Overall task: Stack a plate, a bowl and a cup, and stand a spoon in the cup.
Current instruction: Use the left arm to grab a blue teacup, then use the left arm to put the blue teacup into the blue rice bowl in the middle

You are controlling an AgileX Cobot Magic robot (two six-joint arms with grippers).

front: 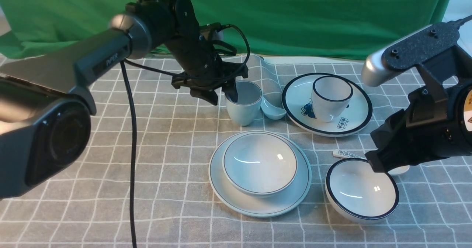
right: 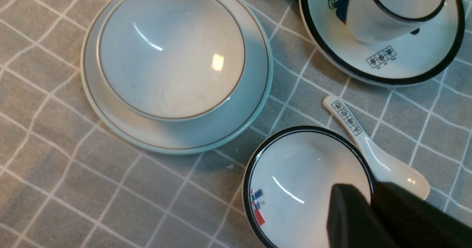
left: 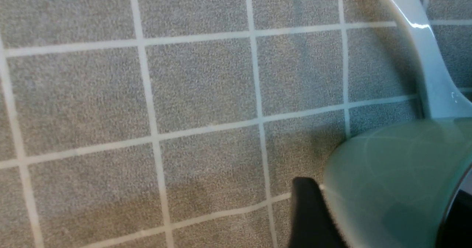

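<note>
The left claw (front: 222, 95) hung at the cup (front: 243, 106), spread astride its rim. One finger dipped inside, close to the wall, and the other finger (left: 308, 218) stood outside. From the front a little gap showed between that outer finger and the wall. From the wrist the two looked almost touching, so I could not say whether it pressed. The cup stood upright on the checked cloth (front: 158, 148), and nothing was in it but the finger.

Just past the cup, on the claw's right, lay the spoon (front: 273, 112). Its scoop sat on the cloth by the cup's foot and its handle ran off toward the green backdrop (front: 302, 15).

Nearer the robot than this claw, and to its right, the bowl (front: 260, 163) sat upright in the middle of the plate (front: 258, 206).

The right claw (front: 375, 164) hovered high over the far edge of a black-rimmed white bowl (front: 361, 190), which was well apart from the cup. Its fingers were drawn close together, only a thin seam between them, with nothing pinched. A white spoon (right: 368, 144) lay just beside that bowl, its scoop partly under the claw. Beyond the claw and a little to its left, a white cup (front: 332, 97) stood on a white plate (front: 354, 119) with a black rim. The plate and bowl lay to this claw's left, between the two arms.
</note>
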